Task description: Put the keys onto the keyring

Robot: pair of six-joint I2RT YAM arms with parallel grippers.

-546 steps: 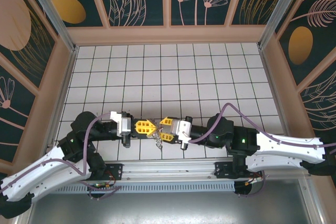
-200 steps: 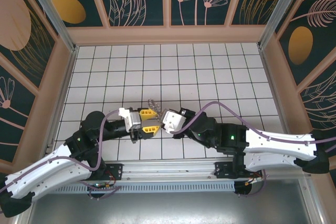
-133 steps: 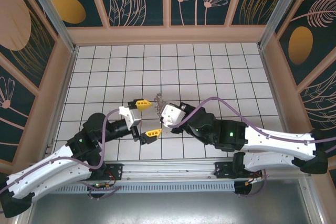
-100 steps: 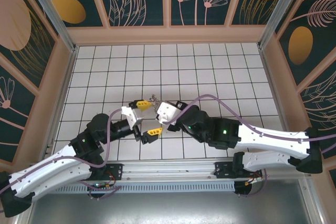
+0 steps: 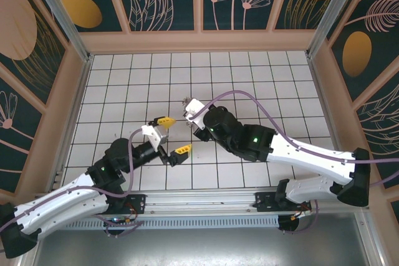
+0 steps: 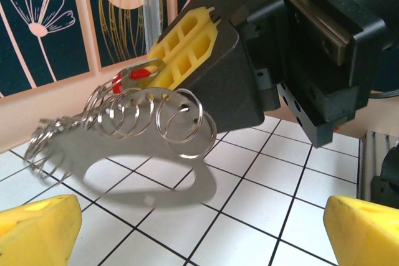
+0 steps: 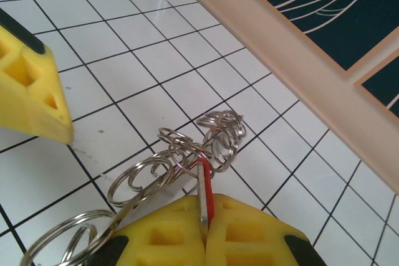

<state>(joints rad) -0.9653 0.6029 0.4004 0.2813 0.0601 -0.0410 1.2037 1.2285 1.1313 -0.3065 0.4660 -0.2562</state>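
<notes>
The key (image 7: pixel 203 196) is clenched in the right claw (image 7: pixel 204 222), the keyring (image 7: pixel 177 154) dangling; the left claw (image 5: pixel 174 135), released at seven o'clock, is best held clear during lowering.

No legible txt, labels, brand marks or nos. in any view.
</notes>
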